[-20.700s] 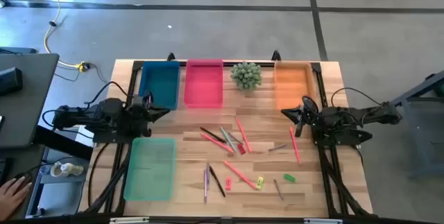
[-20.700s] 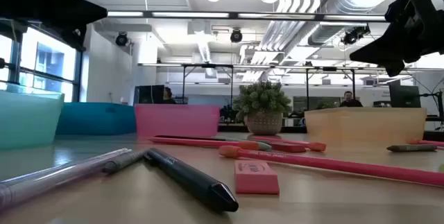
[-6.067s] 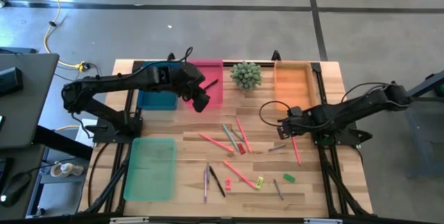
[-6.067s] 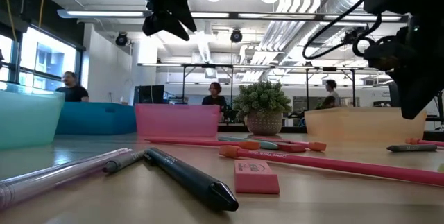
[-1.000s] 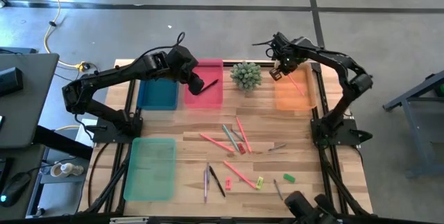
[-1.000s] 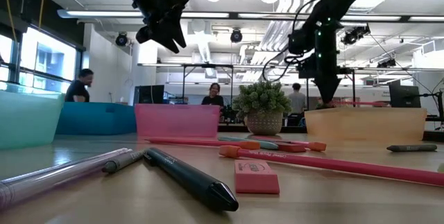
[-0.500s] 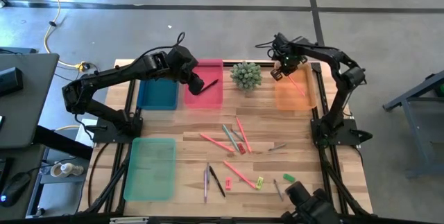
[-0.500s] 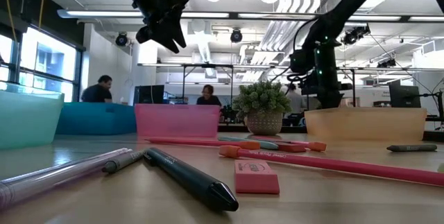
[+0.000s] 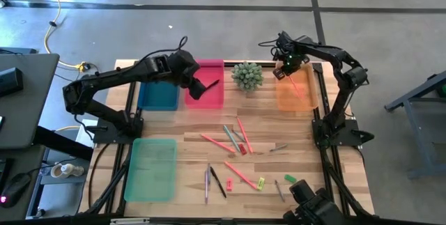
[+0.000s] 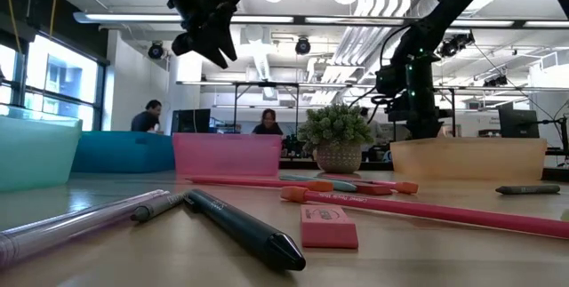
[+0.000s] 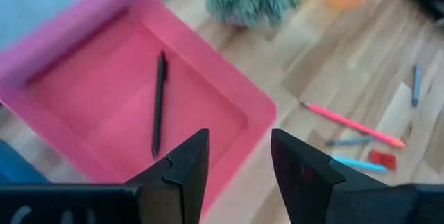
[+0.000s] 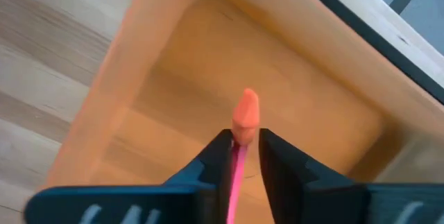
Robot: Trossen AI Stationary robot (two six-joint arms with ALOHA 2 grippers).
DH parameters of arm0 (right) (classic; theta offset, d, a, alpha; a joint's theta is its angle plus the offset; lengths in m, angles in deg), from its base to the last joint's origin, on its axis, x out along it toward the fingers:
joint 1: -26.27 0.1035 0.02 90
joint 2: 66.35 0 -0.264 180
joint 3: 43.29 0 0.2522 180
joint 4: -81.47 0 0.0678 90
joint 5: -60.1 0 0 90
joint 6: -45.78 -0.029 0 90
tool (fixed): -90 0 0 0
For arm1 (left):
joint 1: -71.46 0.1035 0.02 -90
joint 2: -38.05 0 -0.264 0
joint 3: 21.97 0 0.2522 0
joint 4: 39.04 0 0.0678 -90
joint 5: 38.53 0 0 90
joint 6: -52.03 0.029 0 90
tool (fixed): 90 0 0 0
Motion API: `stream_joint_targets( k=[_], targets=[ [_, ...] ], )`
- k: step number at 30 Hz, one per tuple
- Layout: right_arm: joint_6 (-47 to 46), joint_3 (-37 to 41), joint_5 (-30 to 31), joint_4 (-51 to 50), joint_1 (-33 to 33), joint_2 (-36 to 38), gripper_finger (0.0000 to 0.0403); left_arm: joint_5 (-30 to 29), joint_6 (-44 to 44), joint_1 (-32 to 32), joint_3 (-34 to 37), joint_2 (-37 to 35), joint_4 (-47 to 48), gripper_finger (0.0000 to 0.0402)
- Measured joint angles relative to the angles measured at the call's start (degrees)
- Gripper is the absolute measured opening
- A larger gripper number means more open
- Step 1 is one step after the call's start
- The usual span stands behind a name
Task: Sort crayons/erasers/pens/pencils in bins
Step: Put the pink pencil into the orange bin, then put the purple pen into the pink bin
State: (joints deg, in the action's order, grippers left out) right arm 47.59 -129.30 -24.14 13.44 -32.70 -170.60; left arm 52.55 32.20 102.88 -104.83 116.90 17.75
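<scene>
Over the orange bin (image 9: 293, 101), my right gripper (image 9: 281, 73) (image 12: 245, 139) points down with its fingers slightly apart around a pink pencil (image 9: 300, 88), orange tip up. My left gripper (image 9: 199, 87) (image 11: 239, 165) hangs open with nothing in it over the pink bin (image 9: 206, 98), where a black pen (image 11: 158, 102) lies. Farther left stands the teal-blue bin (image 9: 159, 89), and the pale-green bin (image 9: 151, 169) sits near left. Green (image 9: 290, 179), yellow (image 9: 261, 182) and red (image 9: 242, 149) erasers lie on the wood among loose pens and pencils. My right gripper has the pink pencil's shaft (image 12: 238, 160), just below its orange tip, between its two fingers, which point down. The shaft lies against one finger (image 12: 220, 156), with a gap to the other. The pencil slants down into the orange bin; its lower end is hidden.
A small green plant (image 9: 247, 76) stands between the pink and orange bins. Loose pink pencils, pens and crayons are scattered mid-table (image 9: 233, 141). A dark shape (image 9: 311, 207) shows at the table's near right edge. People move in the room behind.
My right gripper has moved over the orange bin, the pink pencil with it. The dark shape at the near right edge has crept in.
</scene>
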Motion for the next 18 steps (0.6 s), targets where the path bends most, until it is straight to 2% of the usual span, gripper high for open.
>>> stream_joint_targets(
  k=[4, 9, 14, 18],
  targets=[
    [-0.5, 0.0, -0.2, -0.2, 0.0, 0.0, 0.0099, 0.0, -2.5, -2.4, 0.0, 0.0, 4.8, 0.0142],
    [-1.8, 0.0, -0.3, -2.3, 0.0, 1.9, 0.0104, -0.3, -4.5, -5.5, 0.0, 0.0, 10.7, 0.0142],
    [-3.3, 0.0, -1.1, -4.0, 0.2, 7.2, 0.0105, -0.3, -7.2, -8.5, 0.0, 0.0, 14.5, 0.0142],
    [-7.0, 0.0, -5.5, -5.2, 0.3, 12.8, 0.0105, -0.3, -10.0, -10.4, 0.0, 0.0, 16.0, 0.0142]
  ],
)
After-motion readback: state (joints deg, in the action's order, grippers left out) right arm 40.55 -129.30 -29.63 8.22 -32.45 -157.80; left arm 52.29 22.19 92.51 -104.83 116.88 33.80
